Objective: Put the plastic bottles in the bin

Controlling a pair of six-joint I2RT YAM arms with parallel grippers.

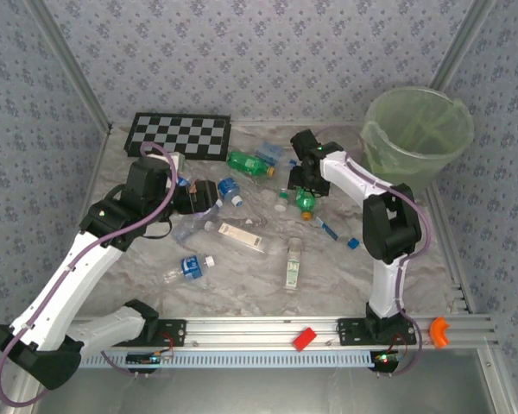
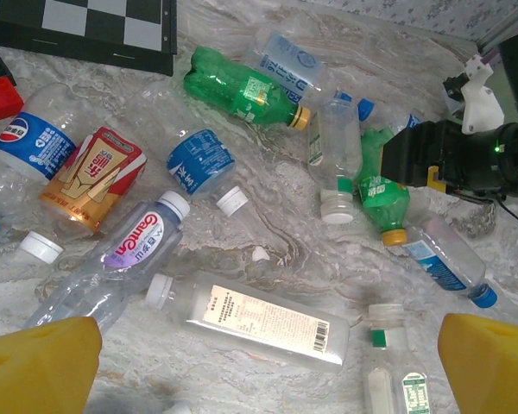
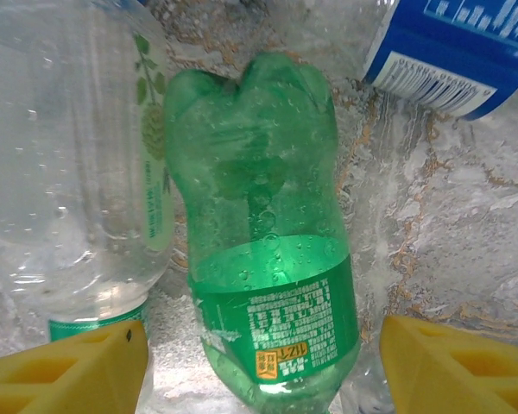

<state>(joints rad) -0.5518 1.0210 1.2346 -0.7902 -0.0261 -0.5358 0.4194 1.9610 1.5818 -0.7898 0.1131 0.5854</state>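
Observation:
Several plastic bottles lie scattered over the marbled table. My right gripper (image 1: 304,186) is low over a green bottle (image 3: 263,259) lying flat. Its yellow fingers (image 3: 69,371) stand on either side of the labelled end, open, and a gap shows at the right finger. A clear bottle (image 3: 69,172) lies against the left finger. My left gripper (image 2: 263,369) hovers open above a clear flat bottle with a white label (image 2: 259,319). The bin (image 1: 414,166), a pale-green bucket with a liner, stands at the far right corner.
A chequered board (image 1: 179,135) lies at the back left. A red block (image 1: 305,337) and an orange piece (image 1: 439,330) sit on the front rail. More bottles, among them a second green one (image 2: 242,86) and a blue-labelled one (image 2: 34,147), crowd the middle.

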